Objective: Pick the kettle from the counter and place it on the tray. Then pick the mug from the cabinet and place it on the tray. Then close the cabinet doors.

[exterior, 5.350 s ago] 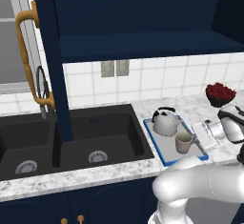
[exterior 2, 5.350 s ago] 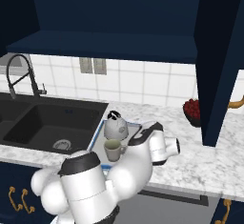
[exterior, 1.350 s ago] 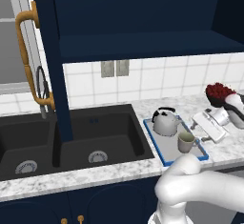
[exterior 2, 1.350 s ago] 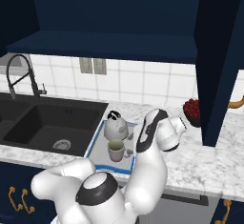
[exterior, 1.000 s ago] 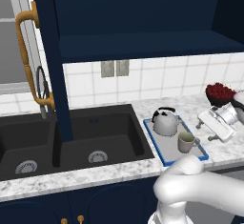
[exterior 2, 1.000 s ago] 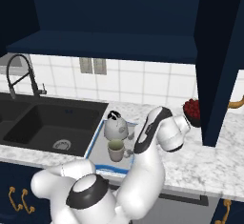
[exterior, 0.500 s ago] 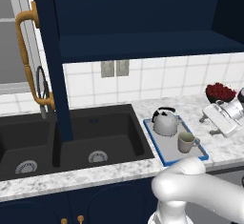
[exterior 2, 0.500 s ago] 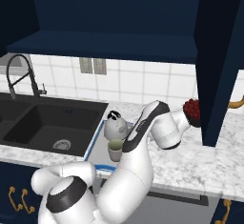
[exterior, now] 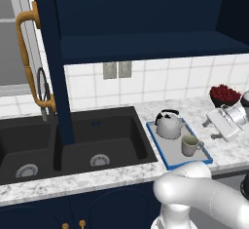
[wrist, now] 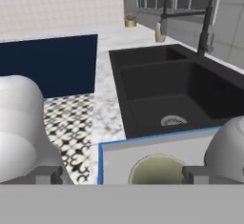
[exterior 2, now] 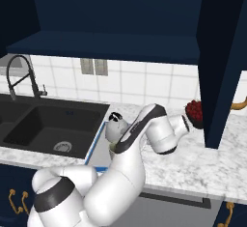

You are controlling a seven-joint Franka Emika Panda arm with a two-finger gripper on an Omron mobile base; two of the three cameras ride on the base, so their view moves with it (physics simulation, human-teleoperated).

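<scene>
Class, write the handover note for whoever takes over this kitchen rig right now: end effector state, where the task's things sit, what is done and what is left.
End effector: empty, raised over the counter to the right of the tray; its fingers are open.
Kettle: upright on the tray's far end.
Mug: upright on the tray's near end, in front of the kettle.
Cabinet: shelf bare, both cabinet doors swung open.
Done: kettle and mug are placed on the tray.
Left: close both doors. The right-hand one stands nearer the arm, so probably start there.
</scene>
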